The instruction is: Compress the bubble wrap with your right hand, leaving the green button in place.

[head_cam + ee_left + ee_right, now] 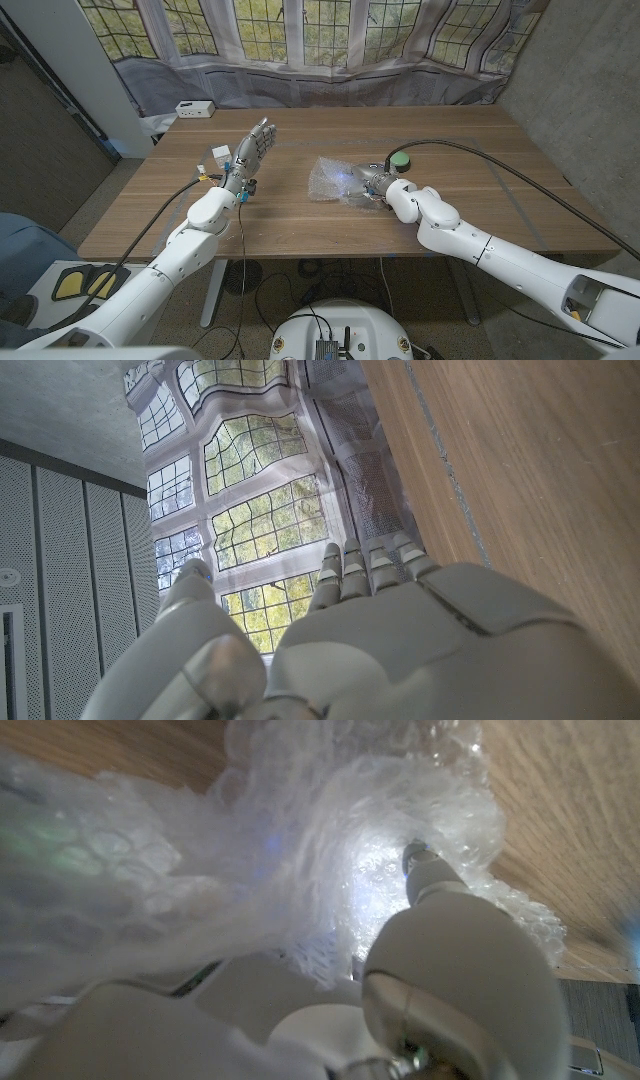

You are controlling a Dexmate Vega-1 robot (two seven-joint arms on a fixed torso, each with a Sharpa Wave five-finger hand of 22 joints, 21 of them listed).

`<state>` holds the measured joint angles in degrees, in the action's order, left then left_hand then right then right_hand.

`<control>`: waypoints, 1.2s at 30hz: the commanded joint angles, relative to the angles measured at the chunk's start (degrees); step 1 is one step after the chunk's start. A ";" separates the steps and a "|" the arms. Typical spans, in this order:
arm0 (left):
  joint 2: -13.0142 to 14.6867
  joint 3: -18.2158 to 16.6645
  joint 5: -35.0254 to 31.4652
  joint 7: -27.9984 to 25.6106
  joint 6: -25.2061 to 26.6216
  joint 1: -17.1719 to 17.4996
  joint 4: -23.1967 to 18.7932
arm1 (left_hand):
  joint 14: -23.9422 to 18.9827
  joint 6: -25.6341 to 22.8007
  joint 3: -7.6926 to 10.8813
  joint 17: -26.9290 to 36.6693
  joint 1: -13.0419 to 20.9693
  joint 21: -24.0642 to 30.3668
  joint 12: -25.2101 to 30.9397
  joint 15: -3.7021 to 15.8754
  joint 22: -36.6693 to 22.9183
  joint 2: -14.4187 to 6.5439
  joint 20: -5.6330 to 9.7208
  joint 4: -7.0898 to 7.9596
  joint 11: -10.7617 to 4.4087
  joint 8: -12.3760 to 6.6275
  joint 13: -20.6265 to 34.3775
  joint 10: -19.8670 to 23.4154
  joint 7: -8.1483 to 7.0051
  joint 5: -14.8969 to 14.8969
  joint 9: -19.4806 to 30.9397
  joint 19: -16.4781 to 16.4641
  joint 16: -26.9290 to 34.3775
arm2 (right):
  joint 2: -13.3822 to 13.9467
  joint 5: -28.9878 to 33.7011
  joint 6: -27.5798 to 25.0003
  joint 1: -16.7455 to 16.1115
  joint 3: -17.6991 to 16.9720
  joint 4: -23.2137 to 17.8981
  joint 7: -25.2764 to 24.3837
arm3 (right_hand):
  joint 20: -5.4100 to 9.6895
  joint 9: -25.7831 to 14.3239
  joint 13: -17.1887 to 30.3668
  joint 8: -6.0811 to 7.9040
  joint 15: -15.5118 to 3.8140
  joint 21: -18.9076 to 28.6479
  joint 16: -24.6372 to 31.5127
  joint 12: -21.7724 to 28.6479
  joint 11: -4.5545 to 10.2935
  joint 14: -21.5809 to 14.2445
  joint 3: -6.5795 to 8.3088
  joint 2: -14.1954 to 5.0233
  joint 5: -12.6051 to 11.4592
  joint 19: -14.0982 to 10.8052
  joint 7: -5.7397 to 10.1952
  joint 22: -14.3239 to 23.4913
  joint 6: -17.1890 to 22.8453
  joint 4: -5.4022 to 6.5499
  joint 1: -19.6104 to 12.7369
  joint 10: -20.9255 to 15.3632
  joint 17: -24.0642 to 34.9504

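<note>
On the wooden table (300, 235) the right arm reaches in from the near right corner, and the right hand (372, 188) sits near the table's middle, pressed into the right edge of the bubble wrap (332, 178). The wrap is a crumpled clear sheet lying just left of that hand, roughly at the centre of the table. In the right wrist view the wrap (250, 870) bulges up around the right hand (440, 990), with one fingertip (418, 855) dug into the plastic; how far the other fingers are curled cannot be told, since the plastic hides them. Just beyond the right hand, slightly farther and to the right, the green button (399, 159) sits on the table, close to the wrap's far right edge but apart from it, with a dark cable (480, 155) running from the right hand's wrist toward the right edge. On the left, the left hand (250, 152) is raised above the table, fingers straight and slightly spread, holding nothing; the left wrist view shows the same left hand (380, 630) with its fingers extended. At the far left corner lies a small white box (194, 109). Behind the table hangs a curtain (330, 70) under windows.
</note>
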<state>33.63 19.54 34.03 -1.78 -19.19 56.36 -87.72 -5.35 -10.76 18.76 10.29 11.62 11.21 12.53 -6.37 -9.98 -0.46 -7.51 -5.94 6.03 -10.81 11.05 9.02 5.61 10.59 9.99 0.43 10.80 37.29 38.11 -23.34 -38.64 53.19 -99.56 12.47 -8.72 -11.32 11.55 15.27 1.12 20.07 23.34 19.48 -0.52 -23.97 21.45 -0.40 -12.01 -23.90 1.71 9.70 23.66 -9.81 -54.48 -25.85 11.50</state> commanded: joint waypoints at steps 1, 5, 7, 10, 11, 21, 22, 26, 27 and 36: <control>0.08 0.01 0.20 0.08 0.22 0.19 -0.15 | -0.10 -0.39 -0.03 0.05 -0.04 -0.08 0.01 -0.30 -0.34 -0.45 -0.45 -0.26 0.05 -0.07 0.24 0.55 0.05 -0.16 0.28 0.00 0.12 | 0.24 -3.10 2.82 -1.92 -1.33 0.76 -6.19 | 16.71 -0.14 0.12 0.81 -6.54 1.51 2.54 1.46 0.30 -15.33 0.56 -1.48 0.70 -34.90 0.19 0.53 4.27 0.14 -3.71 -4.76 4.32; 0.21 -0.02 0.20 0.07 0.31 0.26 -0.32 | -0.18 -0.41 -0.05 0.05 -0.08 -0.06 0.00 -0.36 -0.35 -0.46 -0.73 -0.27 -0.12 -0.07 0.25 0.56 0.02 -0.16 0.29 -0.01 0.14 | 0.30 -3.92 3.94 -2.93 -2.15 0.79 -9.17 | 18.22 -0.13 0.12 1.61 -8.37 2.16 4.01 2.35 0.28 -18.41 0.53 -2.46 1.19 -36.45 -0.06 0.62 8.10 0.12 -5.74 -7.95 5.35; 0.28 -0.02 0.18 0.01 0.44 0.28 -0.44 | -0.19 -0.42 -0.06 0.06 -0.09 -0.06 0.00 -0.30 -0.35 -0.47 -0.79 -0.27 0.07 -0.07 0.25 0.57 0.01 -0.16 0.29 0.03 0.14 | 0.24 -4.25 4.42 -3.58 -2.60 0.82 -10.96 | 19.37 -0.12 0.12 1.99 -9.32 3.20 5.19 2.81 0.02 -21.56 0.64 -3.19 1.45 -38.63 0.30 0.75 10.46 0.14 -7.33 -9.79 5.98; 0.36 0.01 0.19 0.08 0.58 0.25 -0.54 | -0.19 -0.46 -0.06 0.06 -0.11 -0.07 0.01 -0.28 -0.35 -0.47 -0.80 -0.27 -0.02 -0.08 0.25 0.63 0.01 -0.16 0.29 0.05 0.13 | 0.32 -4.11 4.92 -4.17 -2.82 0.66 -12.78 | 20.33 -0.13 0.16 2.73 -11.07 4.50 6.82 3.96 0.52 -25.72 0.46 -4.04 1.79 -40.86 0.26 0.93 14.19 0.26 -8.90 -13.58 7.06; 0.38 0.02 0.17 0.09 0.61 0.23 -0.56 | -0.19 -0.45 -0.07 0.06 -0.11 -0.07 0.02 -0.29 -0.35 -0.47 -0.84 -0.27 -0.03 -0.07 0.25 0.65 0.02 -0.16 0.29 0.07 0.13 | 0.29 -4.18 4.87 -4.32 -2.91 0.58 -13.06 | 20.43 -0.13 0.17 2.79 -11.64 4.79 7.05 4.13 0.27 -26.28 0.41 -4.13 1.82 -41.31 0.25 0.99 14.65 0.22 -9.21 -14.17 7.29; 0.39 0.23 0.24 0.17 1.16 0.02 -0.61 | -0.24 -0.55 -0.10 0.06 -0.16 -0.05 0.05 -0.23 -0.36 -0.48 -1.07 -0.30 -0.30 -0.09 0.27 0.78 -0.15 -0.16 0.30 0.12 0.14 | 0.09 -4.03 4.90 -5.72 -3.73 0.04 -16.94 | 21.09 -0.50 1.11 4.01 -14.07 7.94 9.44 6.35 0.70 -32.23 0.31 -5.24 1.62 -43.96 0.68 1.82 21.18 -0.17 -14.64 -20.03 11.89; 0.37 0.26 0.23 0.22 1.14 -0.03 -0.54 | -0.24 -0.55 -0.10 0.06 -0.17 -0.05 0.06 -0.24 -0.36 -0.48 -1.07 -0.30 -0.30 -0.09 0.27 0.80 -0.16 -0.16 0.30 0.12 0.14 | 0.15 -4.32 5.09 -5.74 -3.87 -0.02 -16.91 | 21.10 -0.53 1.25 4.03 -14.08 8.19 9.60 6.54 0.81 -32.79 0.26 -5.38 1.62 -44.14 0.74 1.89 21.41 -0.04 -14.79 -20.35 12.17; 0.28 0.32 0.27 0.30 1.09 -0.11 -0.37 | -0.37 -0.55 -0.11 0.07 -0.19 -0.03 0.05 -0.28 -0.36 -0.48 -1.21 -0.31 -0.31 -0.08 0.27 0.82 -0.28 -0.16 0.30 0.10 0.18 | 0.21 -4.36 4.96 -5.94 -4.17 -0.34 -17.43 | 21.14 -0.68 1.74 4.39 -14.02 8.99 9.32 7.37 0.86 -33.66 0.23 -5.83 1.53 -44.43 0.82 2.10 22.90 0.29 -15.33 -21.87 12.84; 0.28 0.33 0.22 0.25 1.10 -0.11 -0.36 | -0.40 -0.55 -0.11 0.07 -0.19 -0.03 0.06 -0.26 -0.37 -0.48 -1.25 -0.31 -0.30 -0.08 0.27 0.84 -0.27 -0.16 0.30 0.11 0.19 | 0.27 -4.45 4.94 -5.99 -4.26 -0.48 -17.43 | 21.15 -0.70 1.81 4.44 -13.98 9.11 9.25 7.44 0.76 -33.75 0.19 -5.88 1.52 -44.47 0.87 2.13 23.11 0.37 -15.32 -21.95 12.93; 0.21 0.35 0.28 0.02 1.36 -0.12 -0.23 | -0.39 -0.65 -0.13 0.07 -0.23 -0.02 0.02 -0.32 -0.37 -0.51 -1.27 -0.33 -0.32 -0.10 0.29 0.79 -0.21 -0.15 0.31 0.16 0.16 | 0.80 -4.67 4.75 -7.08 -5.38 -1.97 -19.31 | 21.22 -0.77 1.94 4.18 -13.47 9.49 8.34 7.38 0.46 -33.57 -0.08 -6.34 1.50 -44.01 0.55 2.20 23.03 1.21 -14.41 -21.78 13.14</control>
<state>33.93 19.82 34.29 -1.58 -18.08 56.35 -88.20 -5.53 -10.95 18.58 10.28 11.62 11.21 12.53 -6.55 -10.28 -0.46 -8.10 -6.10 5.72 -10.81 11.05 9.32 5.42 10.59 9.98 0.40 10.80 37.56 33.69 -18.62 -44.57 49.22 -99.96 -4.02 12.29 -11.87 13.27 19.27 -7.72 29.44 31.97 26.79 0.10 -56.91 21.26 -6.07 -10.19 -68.17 2.57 11.72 46.49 -8.99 -68.80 -47.10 24.47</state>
